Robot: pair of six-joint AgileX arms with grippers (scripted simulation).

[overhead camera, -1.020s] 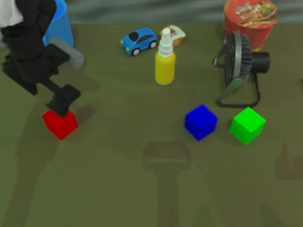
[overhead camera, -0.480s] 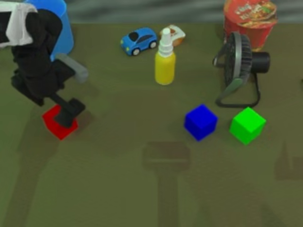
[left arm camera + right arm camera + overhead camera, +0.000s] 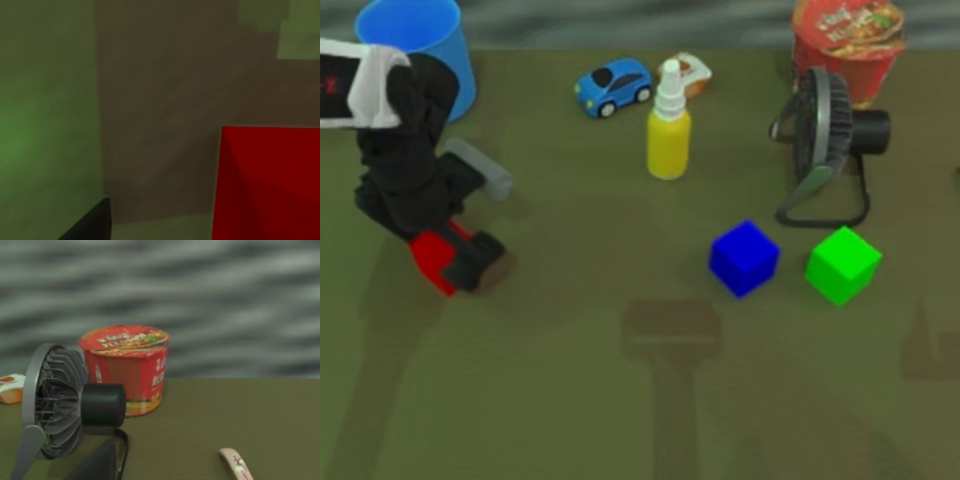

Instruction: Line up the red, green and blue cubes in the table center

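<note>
The red cube [image 3: 428, 256] rests at the table's left, half covered by my left gripper [image 3: 460, 255], which is low over it and open. In the left wrist view the red cube [image 3: 270, 185] fills one side, and one dark fingertip [image 3: 95, 222] stands apart from it with bare table between. The blue cube [image 3: 744, 258] and green cube [image 3: 842, 264] sit side by side right of the table center [image 3: 640, 330]. My right arm is out of the top view. Its wrist view shows one dark fingertip [image 3: 97, 465], and nothing is held.
A light-blue mug [image 3: 420, 50] stands behind my left arm. Along the back are a blue toy car [image 3: 613, 86], a yellow spray bottle [image 3: 669, 130], a small snack pack [image 3: 692, 72], a desk fan [image 3: 825, 145] and a red noodle cup [image 3: 848, 45].
My left gripper has come down and slid slightly right, from touching the red cube's far corner to covering half of it. The cubes have not moved.
</note>
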